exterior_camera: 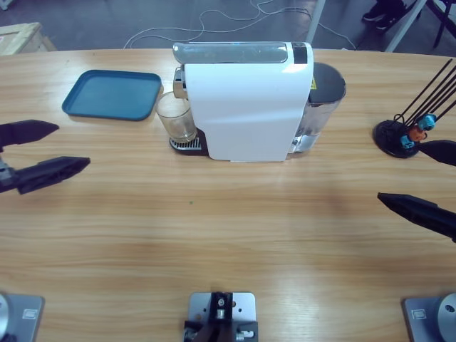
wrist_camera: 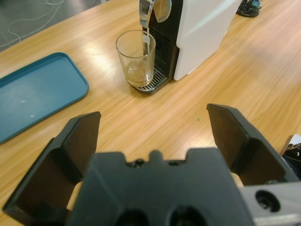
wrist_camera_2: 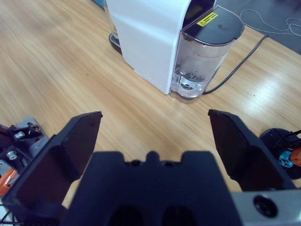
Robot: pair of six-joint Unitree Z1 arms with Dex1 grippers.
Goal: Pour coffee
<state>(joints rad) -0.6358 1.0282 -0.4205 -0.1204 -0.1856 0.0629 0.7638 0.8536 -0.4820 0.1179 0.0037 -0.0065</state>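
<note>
Long wooden table (exterior_camera: 235, 228) from above, grey floor with white cables along the top edge. White capsule coffee machine (exterior_camera: 249, 107) in the upper middle, clear glass tumbler (exterior_camera: 176, 117) on its drip grate under the spout, to the left of the body. Teal tray (exterior_camera: 110, 95) at upper left, bare, just beside the tumbler. Black capsule stand (exterior_camera: 399, 137) at the right edge with blue and orange capsules. Left gripper (exterior_camera: 44, 152) at the left edge, right gripper (exterior_camera: 426, 179) at the right edge, both spread wide, holding nothing, well apart from the machine.

Left wrist view: tumbler (wrist_camera: 136, 59) in the upper middle, with a shallow pale brown layer of coffee (wrist_camera: 138, 75) at the bottom and a thin stream falling into it from the spout (wrist_camera: 146, 16). Black jaws wide apart in the lower part, nothing between them.

Right wrist view: water tank (wrist_camera_2: 202, 59) at the back of the machine in the upper middle, a little water at its bottom. Jaws wide, nothing held.

Judged state: brewing under way, tumbler barely filled. Left to do, probably: wait for the stream to end, then take the tumbler away, perhaps to the tray.
</note>
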